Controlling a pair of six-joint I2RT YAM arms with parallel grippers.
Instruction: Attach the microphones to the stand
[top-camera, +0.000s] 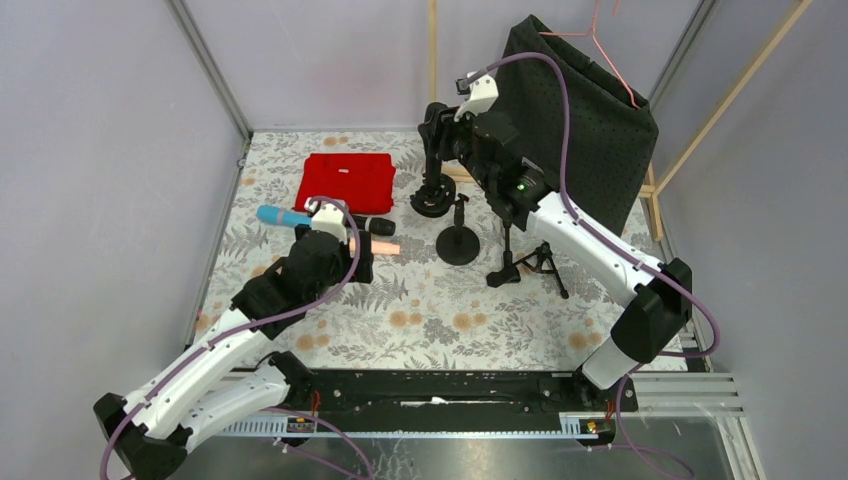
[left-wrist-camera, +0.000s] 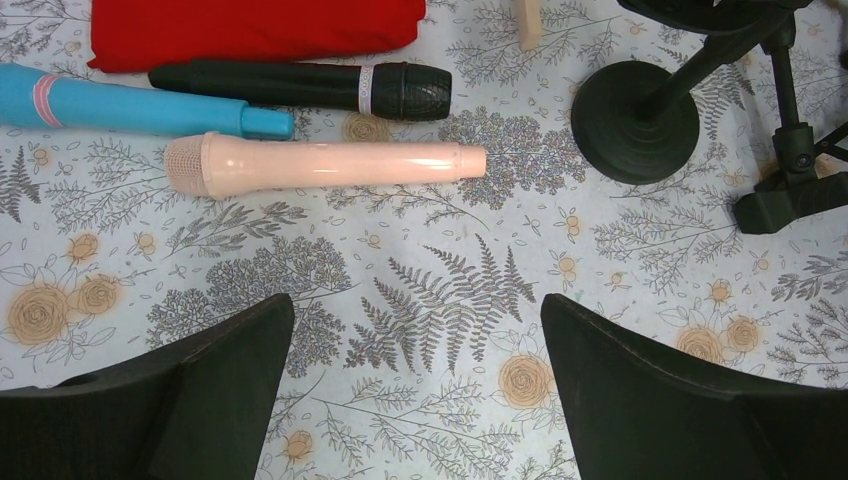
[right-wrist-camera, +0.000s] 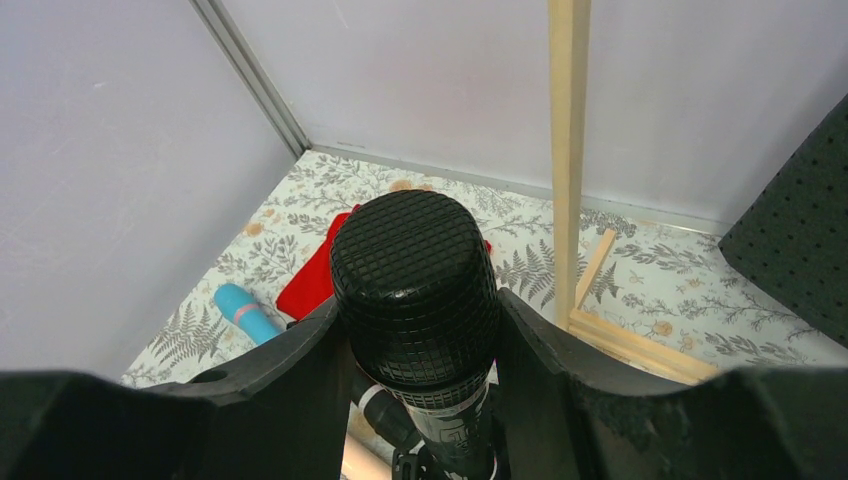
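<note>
The right gripper (right-wrist-camera: 415, 315) clamps a black microphone (right-wrist-camera: 415, 270) upright; the left gripper (left-wrist-camera: 415, 325) gapes wide, holding nothing — the peach microphone (left-wrist-camera: 320, 165), blue microphone (left-wrist-camera: 130, 105) and second black microphone (left-wrist-camera: 300, 88) lie side by side just beyond.

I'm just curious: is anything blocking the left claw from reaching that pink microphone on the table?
Nothing visible. Only flowered tablecloth lies between the open left gripper and the peach microphone; the blue microphone and a black microphone lie beyond it.

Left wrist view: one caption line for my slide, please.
Open left gripper near peach-pink microphone, black microphone and blue microphone beside a red cloth.
</note>
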